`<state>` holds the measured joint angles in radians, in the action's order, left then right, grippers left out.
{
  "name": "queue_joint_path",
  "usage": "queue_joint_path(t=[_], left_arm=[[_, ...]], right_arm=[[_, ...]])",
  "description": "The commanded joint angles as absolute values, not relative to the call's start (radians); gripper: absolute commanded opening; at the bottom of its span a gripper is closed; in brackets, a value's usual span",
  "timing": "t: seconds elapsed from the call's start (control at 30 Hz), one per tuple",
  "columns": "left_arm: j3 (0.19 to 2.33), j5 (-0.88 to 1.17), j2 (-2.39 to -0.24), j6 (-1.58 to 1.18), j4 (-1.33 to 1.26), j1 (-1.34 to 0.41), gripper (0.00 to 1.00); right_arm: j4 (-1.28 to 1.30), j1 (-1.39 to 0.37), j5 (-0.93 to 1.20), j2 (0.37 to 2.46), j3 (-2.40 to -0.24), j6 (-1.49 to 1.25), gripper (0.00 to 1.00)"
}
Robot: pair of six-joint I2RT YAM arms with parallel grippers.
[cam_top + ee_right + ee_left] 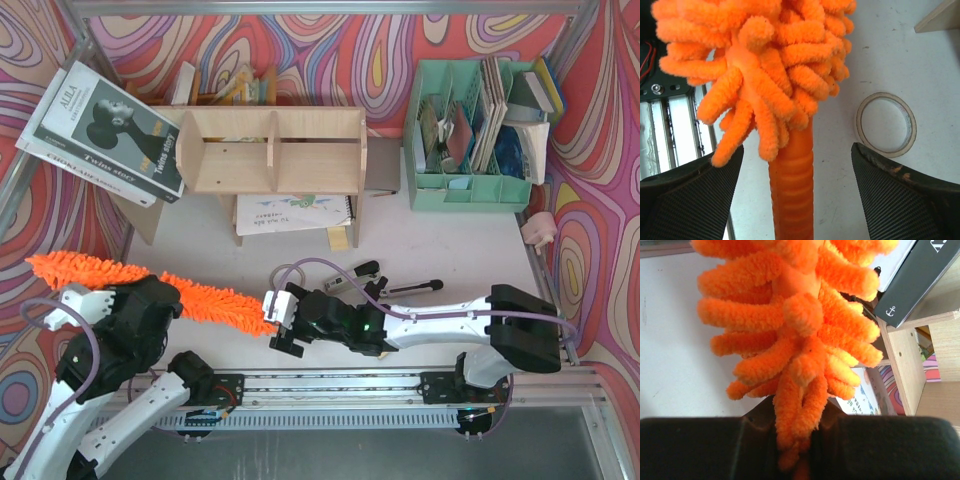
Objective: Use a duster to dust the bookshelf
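One duster (215,301) (orange) in left gripper (800,450); one bookshelf (270,152).

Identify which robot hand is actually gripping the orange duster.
The left hand, shut on the fluffy head of the duster. The right hand is open, its fingers either side of the ribbed handle, not touching it.

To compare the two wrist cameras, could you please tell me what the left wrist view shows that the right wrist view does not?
Only the left wrist view: the left hand shut on the fluffy head of the duster, a dark book and a wooden side panel of the bookshelf. Only the right wrist view: the ribbed handle standing free between the fingers of the open right hand, a tape ring and a metal rail. Both: the orange duster over the white table.
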<state>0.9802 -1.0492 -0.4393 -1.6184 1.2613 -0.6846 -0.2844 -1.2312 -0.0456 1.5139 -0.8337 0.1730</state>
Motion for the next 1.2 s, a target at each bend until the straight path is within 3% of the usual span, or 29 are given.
queue_joint_path(t=[0.0,0.3,1.17], left_arm=[[0.999,-1.034,-0.426,-1.615,1.223,-0.681,0.00],[1.001,-1.008,-0.414,-1.621,1.201,-0.681,0.00],[0.990,-1.041,-0.383,-1.656,1.267,-0.681,0.00]], right_arm=[[-0.338,-1.229,-0.077,1.544,-0.869,0.190,0.78],[-0.356,-1.230,-0.096,1.573,-0.878,0.196,0.70],[-0.314,-1.229,-0.117,1.529,-0.879,0.207,0.12]])
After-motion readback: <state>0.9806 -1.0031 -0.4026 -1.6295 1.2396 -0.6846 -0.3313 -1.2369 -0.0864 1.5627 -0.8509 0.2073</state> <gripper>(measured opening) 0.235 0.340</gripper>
